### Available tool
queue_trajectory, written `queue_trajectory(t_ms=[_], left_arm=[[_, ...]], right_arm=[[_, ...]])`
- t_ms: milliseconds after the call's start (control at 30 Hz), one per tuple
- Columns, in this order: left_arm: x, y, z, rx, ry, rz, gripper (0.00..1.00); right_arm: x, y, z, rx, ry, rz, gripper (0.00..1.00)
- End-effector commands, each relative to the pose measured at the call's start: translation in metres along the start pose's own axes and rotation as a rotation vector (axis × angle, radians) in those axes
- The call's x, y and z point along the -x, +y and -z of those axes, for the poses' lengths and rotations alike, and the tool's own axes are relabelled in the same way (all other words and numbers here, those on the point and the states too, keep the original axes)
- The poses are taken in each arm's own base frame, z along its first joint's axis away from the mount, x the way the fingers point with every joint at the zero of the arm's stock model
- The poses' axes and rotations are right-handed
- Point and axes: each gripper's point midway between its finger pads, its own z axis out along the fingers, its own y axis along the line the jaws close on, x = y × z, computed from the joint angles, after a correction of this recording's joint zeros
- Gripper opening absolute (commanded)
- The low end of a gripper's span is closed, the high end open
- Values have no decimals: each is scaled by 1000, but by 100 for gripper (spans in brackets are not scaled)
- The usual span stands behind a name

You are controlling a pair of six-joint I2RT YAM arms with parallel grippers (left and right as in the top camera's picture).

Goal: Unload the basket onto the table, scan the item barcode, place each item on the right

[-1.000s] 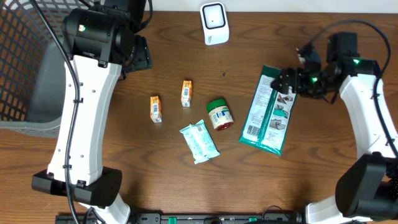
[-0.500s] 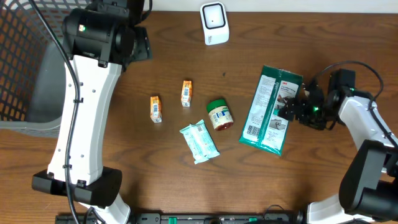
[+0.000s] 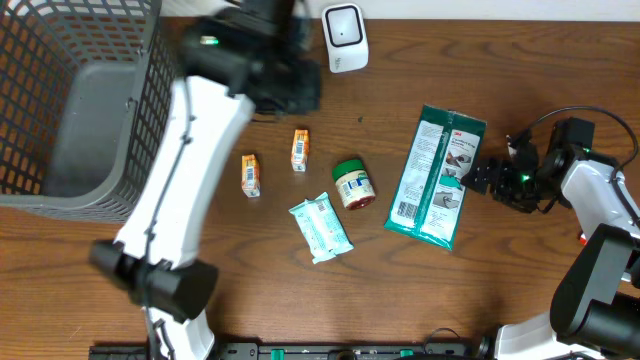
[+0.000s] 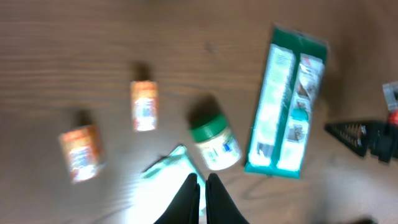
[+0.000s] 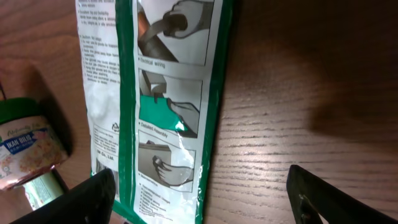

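A grey wire basket (image 3: 30, 90) sits at the wooden table (image 3: 250, 290) edge

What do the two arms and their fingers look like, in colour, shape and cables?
The left arm and the right arm have smooth white shells and black joints. A small green light glows on the left one. A thin black cable loops over the right one. The left fingers are black and pointed; the right fingers are black too.

Jar (image 3: 352, 184) between carton (image 3: 300, 149) and package (image 3: 437, 176)
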Motion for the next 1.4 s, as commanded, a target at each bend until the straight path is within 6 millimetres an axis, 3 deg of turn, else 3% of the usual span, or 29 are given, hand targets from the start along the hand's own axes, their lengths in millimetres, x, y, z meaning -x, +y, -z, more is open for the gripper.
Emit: queue_trajectory(t_ms=[0,133,267,467,800,1133,1367], left_arm=[[-20,-28,-46,-63,124,-118,7],[-30,-46,-86,-83,186,-172,7],[-42,-73,-119,-217,262,-247,8],[-50,-80,-164,-298,335,-220,7],[-57,-83,-234,-311,352,-243,7],[-64,-95,-270,-320,336,-272,8],[-72,-88,-295,-213,325,-282,8]], right_arm=[[-10,-3,-5,20,26,-15,82],[-18,-5,-10,21,40,-28,82],[-25,-8,-16,21,51,-44,81],[-34,-13,-26,23,51,-44,82],[-31,-6,-30,85,17,-12,82],[-29,-5,-30,92,7,40,86],[-26,-6,-29,96,-7,55,91]])
